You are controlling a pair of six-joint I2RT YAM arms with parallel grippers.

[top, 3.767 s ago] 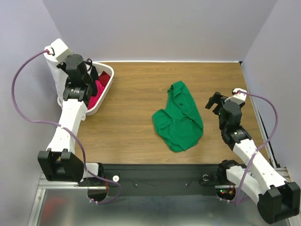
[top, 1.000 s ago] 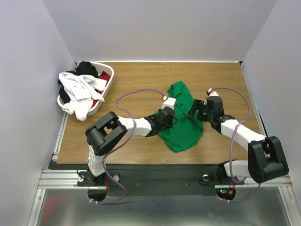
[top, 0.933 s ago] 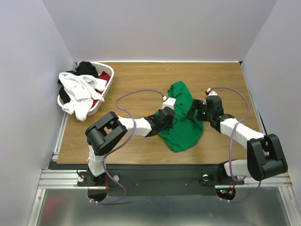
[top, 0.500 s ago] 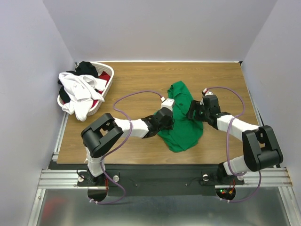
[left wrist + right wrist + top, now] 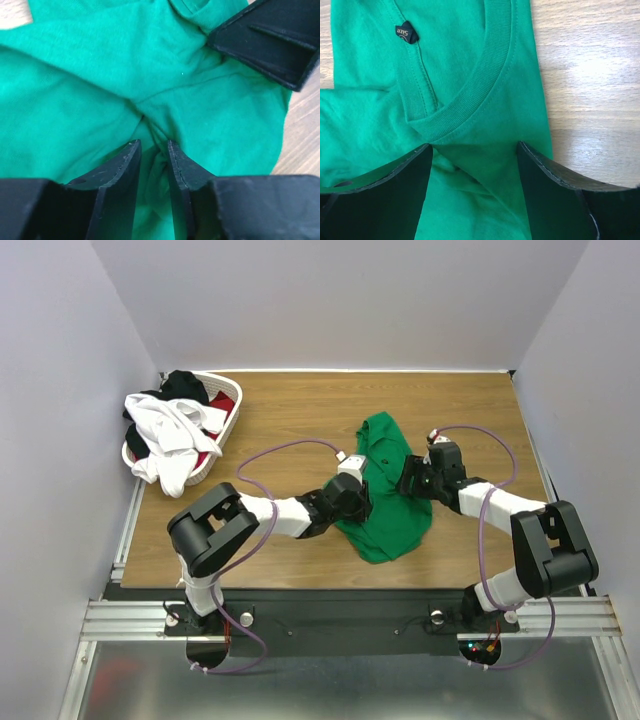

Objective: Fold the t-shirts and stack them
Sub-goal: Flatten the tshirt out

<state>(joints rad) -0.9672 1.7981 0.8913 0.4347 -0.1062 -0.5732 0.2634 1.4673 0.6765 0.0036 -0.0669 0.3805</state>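
The bright green t-shirt (image 5: 388, 518) lies crumpled on the wooden table, right of the middle. My left gripper (image 5: 353, 494) is on its left part; in the left wrist view (image 5: 153, 147) the jaws are nearly together with a fold of green cloth (image 5: 100, 75) loose between them. My right gripper (image 5: 409, 479) is at the shirt's right edge; in the right wrist view (image 5: 474, 147) its jaws stand wide open just over the cloth below the ribbed collar (image 5: 487, 75). The white t-shirt (image 5: 165, 432), black t-shirt (image 5: 182, 385) and red t-shirt (image 5: 219, 403) lie in the basket.
The white lattice laundry basket (image 5: 229, 430) stands at the table's far left, with the white shirt hanging over its near rim. A black size tag (image 5: 406, 31) shows inside the green collar. The right gripper's finger (image 5: 270, 40) shows close by in the left wrist view.
The left arm left the basket and the right arm came in from the right; both now sit on the green shirt. In the last second both crept slightly to the left.
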